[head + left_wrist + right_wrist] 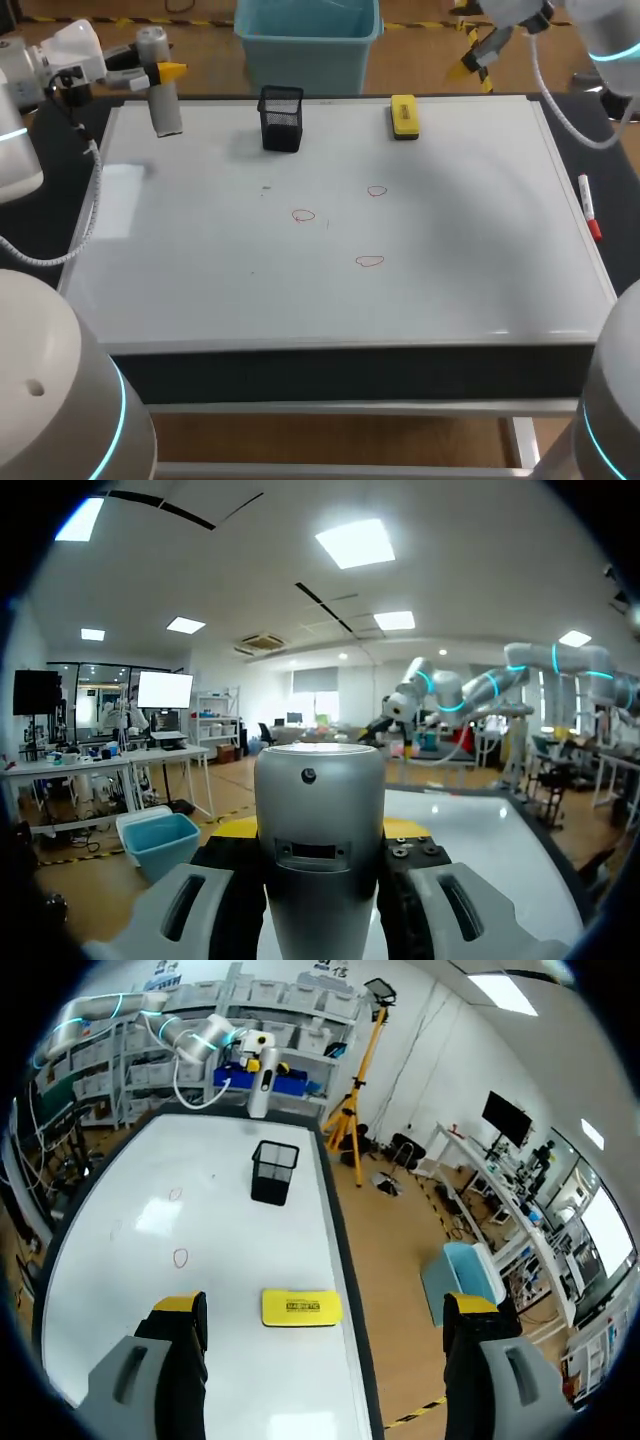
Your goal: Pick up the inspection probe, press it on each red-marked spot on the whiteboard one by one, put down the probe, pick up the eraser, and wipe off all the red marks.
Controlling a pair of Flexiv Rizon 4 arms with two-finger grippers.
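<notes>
Whiteboard-topped table (450,290) fills the scene. Over the whiteboard's far left corner, the silver cylindrical probe (163,100) is clamped in the left gripper (165,72), so pickup is judged done. Beyond its far right corner, the right gripper (470,52) is held with fingers apart. Near its far edge, the yellow block eraser (404,116) lies untouched. At its middle, three red circled marks (303,215) are seen, not yet wiped.

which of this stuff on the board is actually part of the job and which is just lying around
Part of the job:
- inspection probe, held in the left gripper
- whiteboard
- three red marks
- yellow eraser

Just lying about:
- black mesh cup
- marker pen at the board's right edge
</notes>
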